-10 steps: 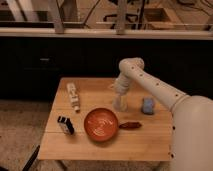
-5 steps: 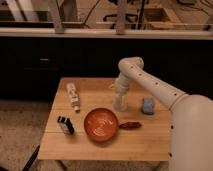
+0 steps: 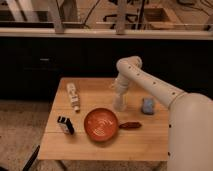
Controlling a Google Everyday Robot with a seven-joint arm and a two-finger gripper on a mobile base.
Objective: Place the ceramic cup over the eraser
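1. Hardly anything has moved since half a second ago: the white arm keeps the same bend, and its gripper still hangs low over the middle of the wooden tabletop, just far of the orange-red round bowl.
2. At the gripper's lower end a pale cylinder meets the tabletop. I take this for the small cream-white cylindrical ceramic cup, though it blends with the arm's own colour.
3. I cannot tell whether the gripper is spread or pressed together, nor whether it really pinches the ceramic cup or only touches it.
4. The small black rectangular eraser with white markings sits at the near left of the tabletop, well apart from the cup, with the bowl between them.
5. The step in hand looks like securing the cup before carrying it. To do it well:
   - Get a firm hold on the cup first, then lift straight up and clear of the bowl's rim.
   - Travel left and near, passing above the bowl — or around its far side, short of the long pale tube.
   - Centre the cup's mouth over the eraser and lower slowly, since an off-centre rim would likely knock the eraser over.
6. The blue-grey rectangular pad on the right lies off that path.
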